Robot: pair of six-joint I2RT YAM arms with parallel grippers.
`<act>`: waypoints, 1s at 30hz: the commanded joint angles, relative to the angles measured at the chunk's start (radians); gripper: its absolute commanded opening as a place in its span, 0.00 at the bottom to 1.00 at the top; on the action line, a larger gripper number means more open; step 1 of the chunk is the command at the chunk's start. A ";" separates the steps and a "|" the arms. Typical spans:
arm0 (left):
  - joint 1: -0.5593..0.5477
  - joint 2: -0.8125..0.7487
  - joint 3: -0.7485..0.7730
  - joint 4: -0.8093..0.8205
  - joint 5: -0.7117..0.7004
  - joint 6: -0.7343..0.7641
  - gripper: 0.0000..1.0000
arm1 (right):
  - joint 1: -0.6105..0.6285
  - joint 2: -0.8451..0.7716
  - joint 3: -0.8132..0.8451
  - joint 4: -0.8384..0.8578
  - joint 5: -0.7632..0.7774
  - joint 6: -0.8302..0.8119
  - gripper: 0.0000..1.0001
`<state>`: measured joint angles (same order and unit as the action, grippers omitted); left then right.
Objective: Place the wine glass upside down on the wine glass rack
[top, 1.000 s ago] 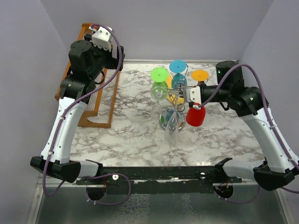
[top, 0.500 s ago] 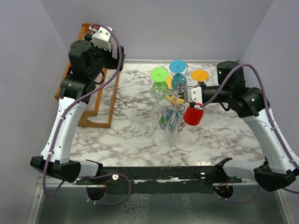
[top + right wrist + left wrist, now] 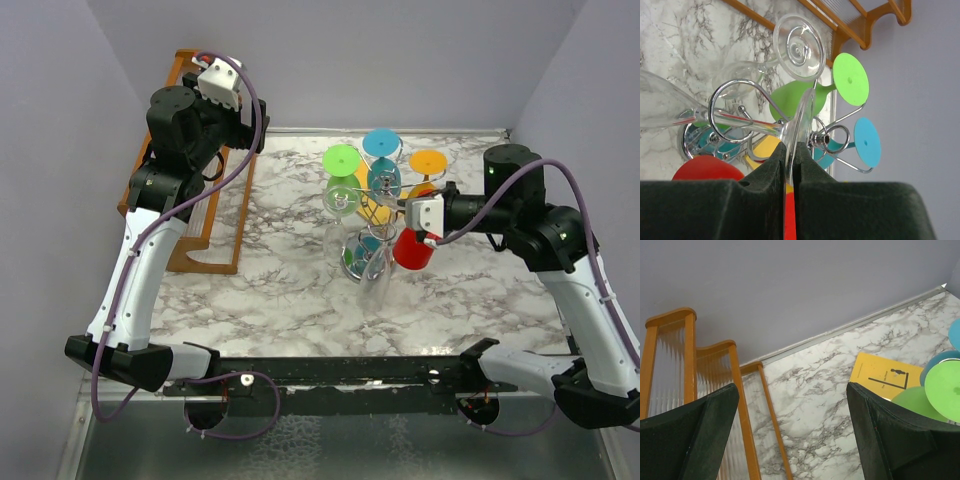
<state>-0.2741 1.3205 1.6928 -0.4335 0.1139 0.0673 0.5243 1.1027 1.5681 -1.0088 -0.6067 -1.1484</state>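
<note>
The left arm is raised high, its left gripper (image 3: 792, 440) gaping. The right arm reaches leftward, its right gripper (image 3: 790, 167) clamped on the wine glass (image 3: 660, 102).

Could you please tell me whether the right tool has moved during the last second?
Yes. The right tool, shut on the clear glass, has shifted right, away from the chrome rack.

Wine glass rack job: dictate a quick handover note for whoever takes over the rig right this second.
Left gripper: open, empty, by the orange wooden rack, away from the job.
Right gripper: fingers shut on the foot of the clear wine glass, which is tilted against the wine glass rack.
Done: glass grasped and at the rack.
Left: hang it bowl down in a free loop, then release. Whether the stem already sits in a loop is unclear.
</note>
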 commanded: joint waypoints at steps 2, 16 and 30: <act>0.005 -0.029 -0.008 0.040 0.032 0.012 0.92 | 0.008 -0.047 -0.028 0.032 0.054 0.026 0.01; 0.006 -0.037 -0.021 0.041 0.046 0.016 0.92 | 0.008 -0.046 -0.076 0.022 0.015 0.026 0.05; 0.005 -0.042 -0.028 0.040 0.048 0.029 0.92 | 0.007 -0.066 -0.113 0.013 0.003 0.037 0.15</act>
<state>-0.2741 1.3102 1.6730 -0.4202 0.1410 0.0845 0.5247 1.0611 1.4708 -1.0084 -0.5785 -1.1297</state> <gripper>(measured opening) 0.919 0.138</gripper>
